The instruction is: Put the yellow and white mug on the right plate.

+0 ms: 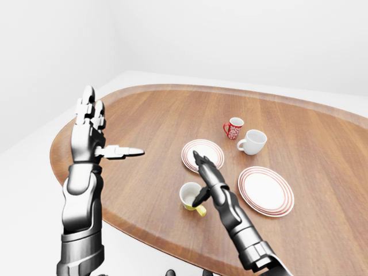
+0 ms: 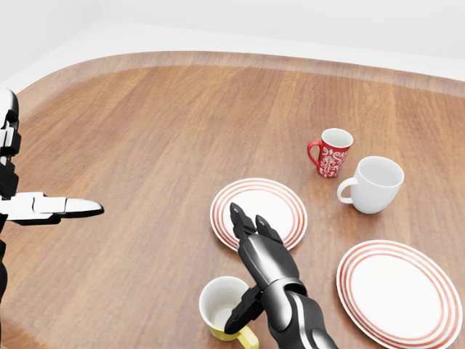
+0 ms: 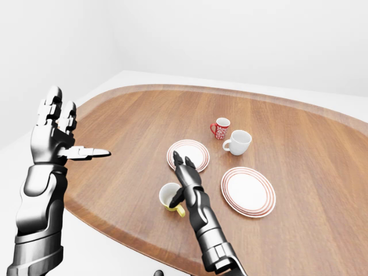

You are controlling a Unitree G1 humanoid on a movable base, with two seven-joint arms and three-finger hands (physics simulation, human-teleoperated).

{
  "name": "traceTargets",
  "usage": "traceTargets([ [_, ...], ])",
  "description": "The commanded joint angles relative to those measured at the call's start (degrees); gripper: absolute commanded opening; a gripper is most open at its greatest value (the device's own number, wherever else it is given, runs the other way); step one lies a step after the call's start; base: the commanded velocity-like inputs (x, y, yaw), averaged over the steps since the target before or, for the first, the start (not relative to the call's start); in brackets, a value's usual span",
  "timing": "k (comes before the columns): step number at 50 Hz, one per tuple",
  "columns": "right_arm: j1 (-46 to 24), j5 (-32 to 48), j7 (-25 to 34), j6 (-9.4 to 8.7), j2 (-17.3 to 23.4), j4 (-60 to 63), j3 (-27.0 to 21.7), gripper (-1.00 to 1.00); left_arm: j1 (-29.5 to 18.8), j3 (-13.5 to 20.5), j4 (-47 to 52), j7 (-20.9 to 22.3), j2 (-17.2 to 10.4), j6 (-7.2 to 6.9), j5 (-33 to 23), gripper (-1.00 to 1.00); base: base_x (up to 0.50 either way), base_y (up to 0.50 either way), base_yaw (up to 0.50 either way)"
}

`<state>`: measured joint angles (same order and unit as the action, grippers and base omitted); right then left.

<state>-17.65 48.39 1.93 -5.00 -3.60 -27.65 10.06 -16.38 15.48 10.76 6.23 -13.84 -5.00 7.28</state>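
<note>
The yellow and white mug [image 2: 219, 307] stands upright on the wooden table [image 2: 145, 131], at the bottom middle of the head view, its yellow handle toward the bottom. My right hand [image 2: 247, 270] is just right of it, open: the fingers stretch straight over the left plate [image 2: 272, 200], and the thumb lies across the mug's right rim. The right plate [image 2: 399, 291], white with red rings, lies bare at the lower right. My left hand [image 1: 109, 129] is open and raised high at the left, away from everything.
A red patterned mug [image 2: 333, 153] and a plain white mug [image 2: 374, 183] stand above the right plate, to the right of the left plate. The table's curved edge runs close under the yellow mug in the left-eye view [image 1: 172, 244].
</note>
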Motion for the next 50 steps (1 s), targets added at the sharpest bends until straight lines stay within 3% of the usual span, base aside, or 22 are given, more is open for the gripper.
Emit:
traceTargets([
  [1, 0.1, 0.3, -0.2, 0.00, -0.3, -0.3, 0.3, 1.00, -0.2, 0.0, -0.2, -0.2, -0.2, 0.00, 0.2, 1.00, 0.00, 0.00, 0.00],
  [27, 2.2, 0.2, -1.6, 0.00, -0.7, -1.5, 1.0, 1.00, 0.1, -0.2, -0.1, 0.0, 0.0, 0.00, -0.1, 1.00, 0.00, 0.00, 0.00],
  [50, -1.4, -0.8, -4.8, 0.00, -0.4, -10.3, 0.0, 1.00, 0.2, -0.2, 0.0, 0.1, 0.1, 0.00, -0.2, 1.00, 0.00, 0.00, 0.00],
])
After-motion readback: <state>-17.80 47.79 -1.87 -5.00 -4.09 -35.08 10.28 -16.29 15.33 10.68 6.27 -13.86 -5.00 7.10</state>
